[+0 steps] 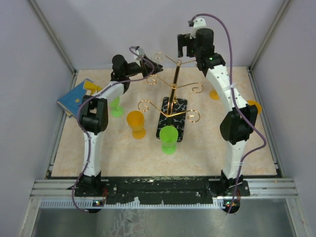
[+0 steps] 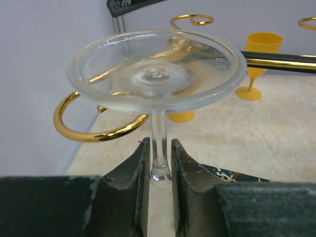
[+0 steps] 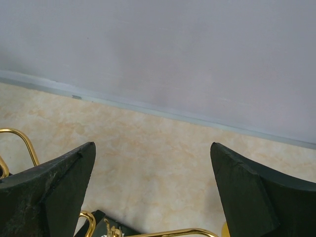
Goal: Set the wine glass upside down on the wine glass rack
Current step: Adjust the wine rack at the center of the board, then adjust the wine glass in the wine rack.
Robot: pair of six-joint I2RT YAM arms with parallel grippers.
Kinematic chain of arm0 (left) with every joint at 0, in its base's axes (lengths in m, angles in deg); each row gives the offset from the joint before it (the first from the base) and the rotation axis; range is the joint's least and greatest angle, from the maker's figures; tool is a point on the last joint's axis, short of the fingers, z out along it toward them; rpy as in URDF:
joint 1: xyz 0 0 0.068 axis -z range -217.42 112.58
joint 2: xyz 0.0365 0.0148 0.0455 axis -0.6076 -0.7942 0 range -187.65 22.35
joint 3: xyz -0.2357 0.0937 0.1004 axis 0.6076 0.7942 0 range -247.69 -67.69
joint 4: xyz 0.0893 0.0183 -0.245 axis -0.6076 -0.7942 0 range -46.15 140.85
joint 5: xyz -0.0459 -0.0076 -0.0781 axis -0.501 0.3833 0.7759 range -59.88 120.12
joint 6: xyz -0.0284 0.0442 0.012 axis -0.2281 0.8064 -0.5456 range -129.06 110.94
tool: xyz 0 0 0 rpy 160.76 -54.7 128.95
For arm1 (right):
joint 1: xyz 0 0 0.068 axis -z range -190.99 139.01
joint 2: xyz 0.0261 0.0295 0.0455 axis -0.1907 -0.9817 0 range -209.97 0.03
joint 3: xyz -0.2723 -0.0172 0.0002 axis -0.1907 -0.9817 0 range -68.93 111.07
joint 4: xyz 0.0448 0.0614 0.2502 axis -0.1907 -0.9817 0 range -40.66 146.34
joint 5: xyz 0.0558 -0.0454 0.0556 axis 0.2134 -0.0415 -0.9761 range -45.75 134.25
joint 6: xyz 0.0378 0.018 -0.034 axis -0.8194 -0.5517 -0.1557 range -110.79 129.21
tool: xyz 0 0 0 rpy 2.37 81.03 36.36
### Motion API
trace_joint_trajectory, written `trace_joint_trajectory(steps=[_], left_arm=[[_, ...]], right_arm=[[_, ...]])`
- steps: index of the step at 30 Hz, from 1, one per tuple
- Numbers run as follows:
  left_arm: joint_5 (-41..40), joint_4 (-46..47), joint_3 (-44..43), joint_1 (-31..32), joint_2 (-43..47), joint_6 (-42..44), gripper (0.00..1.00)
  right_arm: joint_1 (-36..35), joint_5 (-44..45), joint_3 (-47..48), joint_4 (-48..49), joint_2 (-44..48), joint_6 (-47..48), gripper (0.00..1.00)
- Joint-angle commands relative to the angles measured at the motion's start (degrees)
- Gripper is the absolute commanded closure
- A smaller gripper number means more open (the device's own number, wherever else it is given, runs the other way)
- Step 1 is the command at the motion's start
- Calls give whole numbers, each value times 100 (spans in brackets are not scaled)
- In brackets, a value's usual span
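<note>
Left gripper [image 2: 160, 163] is pinching the wine glass [image 2: 157, 74], likely light, slippery and fragile, by its stem [image 2: 159, 138]; right gripper [image 3: 153, 192] is gaping wide, empty.

An orange cup [image 1: 135, 122] and a green cup [image 1: 168, 138] crowd the near side of the wine glass rack [image 1: 173, 91].

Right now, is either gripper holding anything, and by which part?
The left gripper holds the clear wine glass by its stem, foot upward. The right gripper is open, holding nothing.
</note>
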Motion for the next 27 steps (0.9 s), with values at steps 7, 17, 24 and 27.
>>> trace_joint_trajectory(steps=[7, 17, 24, 27], left_arm=[[-337, -264, -451, 129, -272, 316, 100], [-357, -460, -571, 264, -245, 490, 100], [-394, -506, -690, 368, -261, 494, 100], [-498, -516, -785, 403, -335, 493, 100]], right_arm=[[-30, 322, 307, 378, 264, 362, 1], [-22, 304, -15, 430, 423, 463, 1], [-21, 237, -168, 431, 529, 486, 1], [-19, 218, -240, 424, 561, 487, 1]])
